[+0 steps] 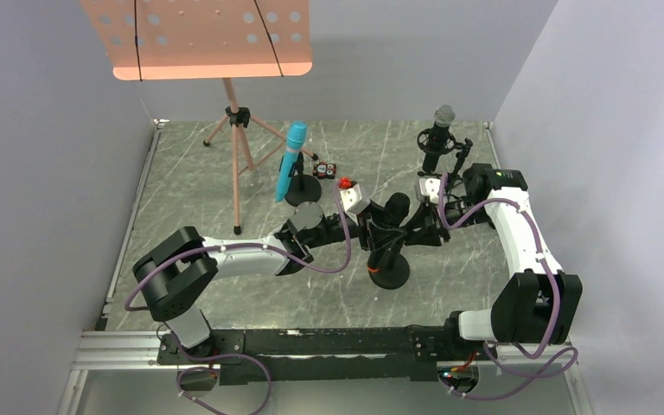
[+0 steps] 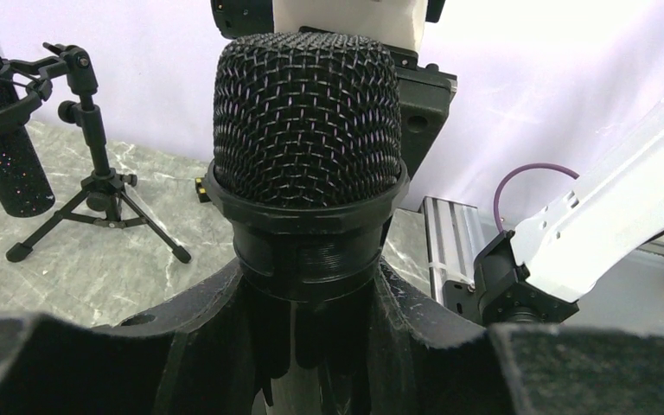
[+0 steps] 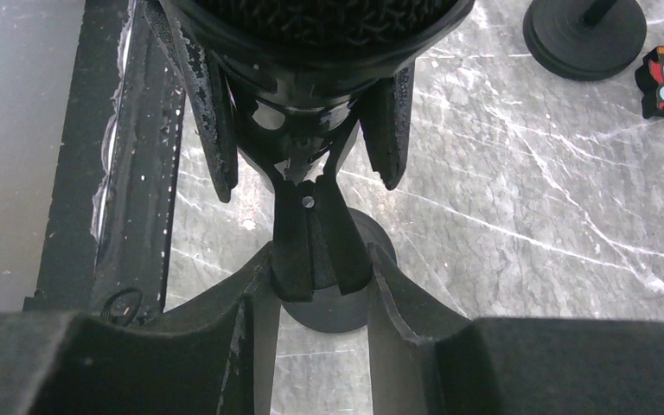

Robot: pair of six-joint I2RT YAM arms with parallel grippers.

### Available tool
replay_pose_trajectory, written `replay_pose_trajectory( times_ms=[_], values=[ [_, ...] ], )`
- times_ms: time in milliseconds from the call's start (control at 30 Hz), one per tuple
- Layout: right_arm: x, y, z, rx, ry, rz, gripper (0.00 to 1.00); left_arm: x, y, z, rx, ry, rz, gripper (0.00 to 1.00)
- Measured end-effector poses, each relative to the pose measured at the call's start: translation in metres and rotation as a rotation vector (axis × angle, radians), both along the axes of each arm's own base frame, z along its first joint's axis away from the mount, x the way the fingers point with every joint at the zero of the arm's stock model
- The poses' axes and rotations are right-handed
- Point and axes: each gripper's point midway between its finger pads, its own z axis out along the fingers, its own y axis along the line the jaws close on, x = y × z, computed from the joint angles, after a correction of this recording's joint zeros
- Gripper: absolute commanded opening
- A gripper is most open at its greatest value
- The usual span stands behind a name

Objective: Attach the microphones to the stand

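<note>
Top view. Shows mic [image 1: 395,207] at mid-table, toward the near edge, over the round-based stand [image 1: 389,275], with both arms meeting there. Also shows blue mic [image 1: 292,156] already mounted on its own stand toward the far edge, left of centre, and silver mic [image 1: 439,130] cradled on a tripod near the far right corner of the table [image 1: 207,173].

Left wrist view. Left gripper [image 2: 309,316]: pinching mic just under the black mesh head, one finger on each side of the neck.

Right wrist view. Right gripper [image 3: 316,281]: opening around the stem of the clip [image 3: 316,242], above the base. Mic body set between the clip's two prongs; cannot tell whether fully seated.

Status, judged: last of three; insertion in hand, seating unconfirmed.

Risks, judged:
- Release before full seating: likely to let the head-heavy mic tip out of the prongs and drop onto the table.
- Push off the clip's axis: apt to splay or twist the prongs, or swivel the clip inside the right grip.
- Hard downward press with a weak hold on the stem: apt to rock the base and topple the stand.
- Crowded wrists: chance of arm-to-arm contact on pulling away.
</note>
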Motion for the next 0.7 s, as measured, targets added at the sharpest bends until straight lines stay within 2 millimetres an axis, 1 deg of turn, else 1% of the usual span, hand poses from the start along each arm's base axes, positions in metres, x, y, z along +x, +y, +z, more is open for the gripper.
replay_pose_trajectory(
  times_ms=[67, 133, 167, 300, 333, 400, 500, 567, 633, 700],
  values=[
    [-0.0001, 0.0, 0.0, 0.0, 0.003, -0.001, 0.63, 0.0002, -0.0004, -0.0002, -0.003, 0.001, -0.001, 0.0],
    [-0.0004, 0.0002, -0.0003, 0.001, 0.01, -0.003, 0.81, 0.0012, -0.0015, 0.0009, -0.01, -0.005, 0.001, 0.0],
    [-0.001, 0.0006, -0.0003, 0.003, 0.012, -0.002, 0.85, 0.0027, -0.0021, 0.0024, -0.015, -0.007, 0.007, 0.0],
    [-0.0026, 0.0016, -0.0005, 0.007, 0.022, -0.002, 0.94, 0.0049, -0.0019, 0.0033, -0.018, -0.005, 0.016, 0.0],
    [-0.0027, 0.0017, -0.0006, 0.008, 0.023, -0.002, 0.95, 0.005, -0.002, 0.0033, -0.018, -0.005, 0.017, 0.02],
    [-0.0029, 0.0018, -0.0006, 0.008, 0.025, -0.003, 0.96, 0.0052, -0.002, 0.0031, -0.018, -0.004, 0.019, 0.22],
    [-0.0035, 0.0019, -0.0007, 0.01, 0.031, -0.005, 0.96, 0.0053, -0.002, 0.0029, -0.017, -0.002, 0.019, 0.48],
    [-0.004, 0.0023, -0.001, 0.013, 0.035, -0.009, 0.95, 0.0053, -0.0017, 0.0028, -0.015, 0.003, 0.02, 0.63],
    [-0.0047, 0.0026, -0.001, 0.016, 0.037, -0.013, 0.95, 0.0063, -0.0008, 0.0035, -0.014, 0.008, 0.028, 0.75],
    [-0.0056, 0.0031, -0.0003, 0.021, 0.035, -0.015, 0.95, 0.0059, 0.0024, 0.0044, -0.008, 0.016, 0.036, 0.84]
  ],
)
